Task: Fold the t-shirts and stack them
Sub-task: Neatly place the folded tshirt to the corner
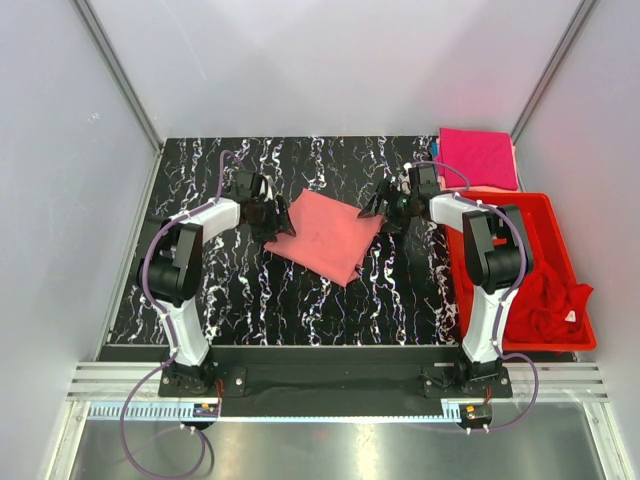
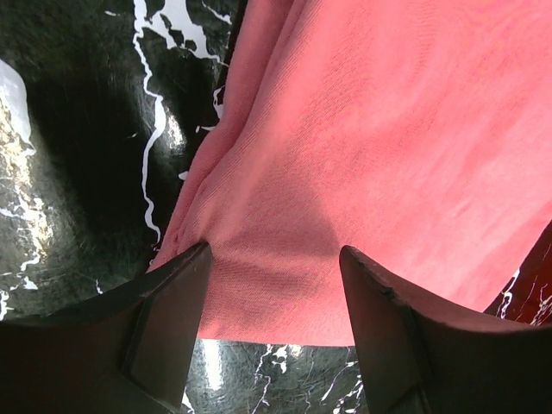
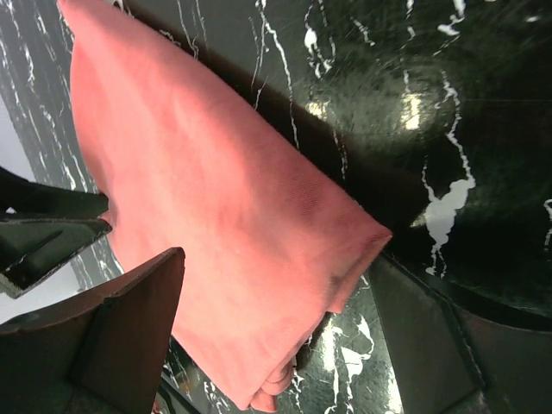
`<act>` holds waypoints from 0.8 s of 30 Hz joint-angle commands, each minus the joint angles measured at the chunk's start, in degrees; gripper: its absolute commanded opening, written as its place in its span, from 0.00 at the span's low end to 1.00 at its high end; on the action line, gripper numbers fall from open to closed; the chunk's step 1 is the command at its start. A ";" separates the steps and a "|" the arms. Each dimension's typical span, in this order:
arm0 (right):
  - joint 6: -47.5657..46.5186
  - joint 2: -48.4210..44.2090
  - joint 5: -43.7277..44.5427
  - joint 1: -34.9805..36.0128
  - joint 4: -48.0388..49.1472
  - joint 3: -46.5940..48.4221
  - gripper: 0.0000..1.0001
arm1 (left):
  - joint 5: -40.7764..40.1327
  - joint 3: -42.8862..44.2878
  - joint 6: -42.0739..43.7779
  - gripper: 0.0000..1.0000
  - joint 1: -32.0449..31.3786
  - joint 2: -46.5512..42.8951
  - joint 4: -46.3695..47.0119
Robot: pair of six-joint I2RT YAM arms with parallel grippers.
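Salmon-pink t-shirt (image 1: 328,235) lies folded into a compact, skewed rectangle mid-table, on the black marbled table (image 1: 250,300). At its left edge the left gripper (image 1: 283,220) hangs low with jaws spread, straddling the hem; whether the fingers (image 2: 172,302) brush the cloth is hard to tell. At the right corner the right gripper (image 1: 376,208) stands wide open around the folded tip, holding nothing. Farther right, a folded magenta t-shirt (image 1: 478,157) sits at the back corner, and a crumpled red t-shirt (image 1: 545,300) waits in the red bin (image 1: 545,197). Folding looks finished; next, probably, comes briefly pinching the right corner with the right gripper alone and letting go again, to adjust the bundle without unfolding it.
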 commanded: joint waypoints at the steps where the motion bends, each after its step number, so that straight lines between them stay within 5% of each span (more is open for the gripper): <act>1: -1.69 -0.08 -1.46 0.36 -2.03 -2.06 0.95 | -0.11 -0.56 0.29 0.68 0.06 1.95 1.68; 9: 2.35 0.00 3.11 1.94 0.51 -3.21 0.96 | 0.68 -2.06 -0.68 0.68 0.50 1.77 3.43; 24: 4.56 -0.35 -7.17 1.94 4.12 -3.91 0.89 | 0.77 -3.12 -2.17 0.68 0.50 1.77 4.49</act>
